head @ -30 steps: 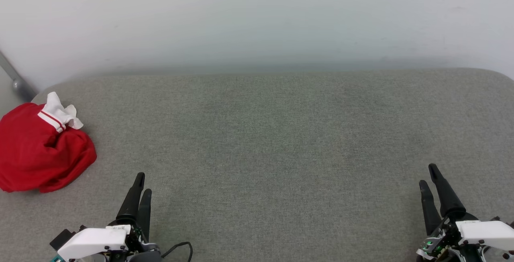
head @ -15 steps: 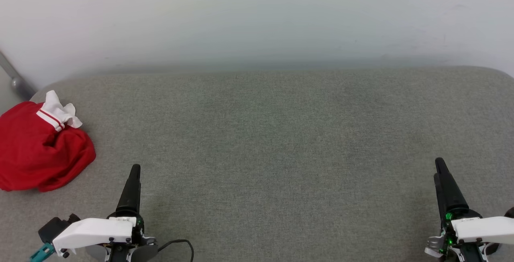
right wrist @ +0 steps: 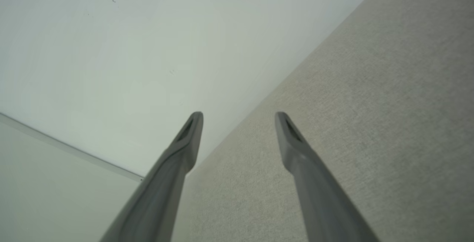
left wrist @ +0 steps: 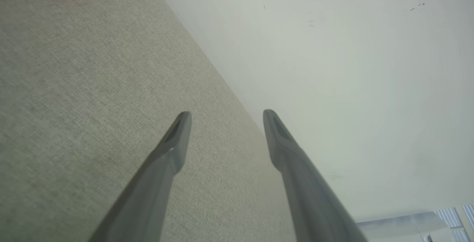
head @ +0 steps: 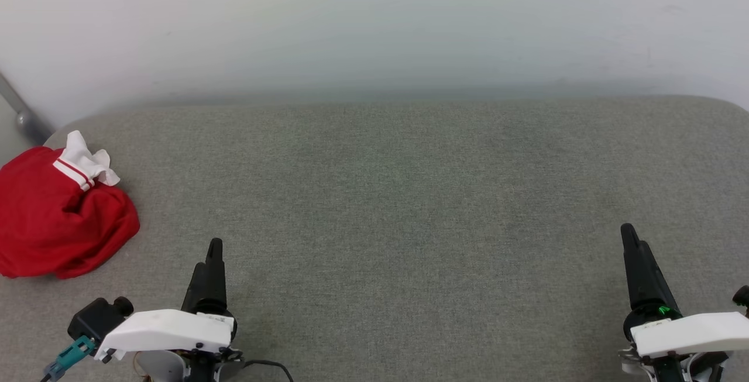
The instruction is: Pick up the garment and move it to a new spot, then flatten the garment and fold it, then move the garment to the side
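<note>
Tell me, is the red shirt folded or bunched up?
Bunched up: the red shirt lies in a rumpled heap, creased, with a white sleeve sticking out on top.

The garment (head: pixel 61 218) lies at the padded surface's (head: pixel 409 195) left end, beyond the left gripper (head: pixel 209 256); the right gripper (head: pixel 634 237) is far right.

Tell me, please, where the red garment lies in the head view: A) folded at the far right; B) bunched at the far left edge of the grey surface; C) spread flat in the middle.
B: the garment lies crumpled at the left edge of the grey surface.
</note>
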